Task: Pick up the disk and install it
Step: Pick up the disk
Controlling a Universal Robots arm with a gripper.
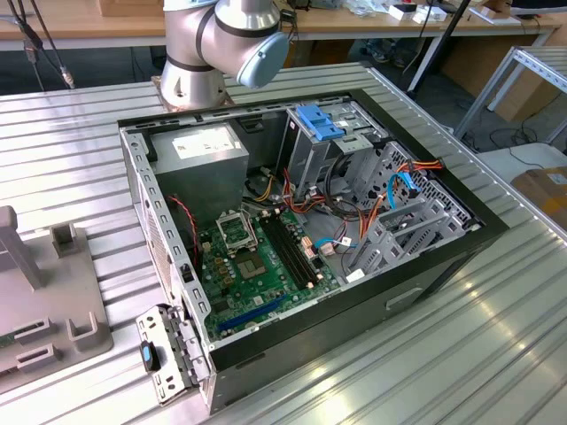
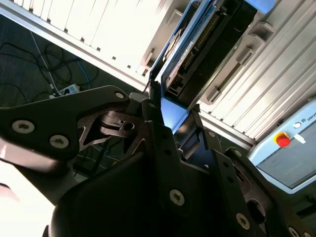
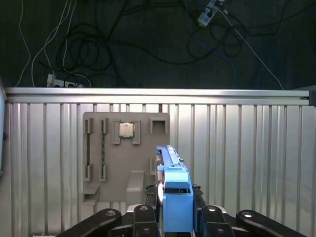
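While the black metal claw [image 3: 175, 219] pinches the flat grey disk in its bright blue plastic frame [image 3: 175, 190] from both sides, the disk stands on its edge over the ribbed silver counter [image 3: 247, 148]. Near it on the counter lies a flat grey holder plate [image 3: 126, 163] with a small square silver chip [image 3: 127, 130] in it. An open black computer box [image 1: 425, 274] sits on the counter too.

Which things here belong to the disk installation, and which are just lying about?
For the job:
- the disk, gripped edge-on by the gripper
- the open computer case, probably its destination

Lying about:
- the grey holder plate and the chip seated in it
- the control pendant with a red button
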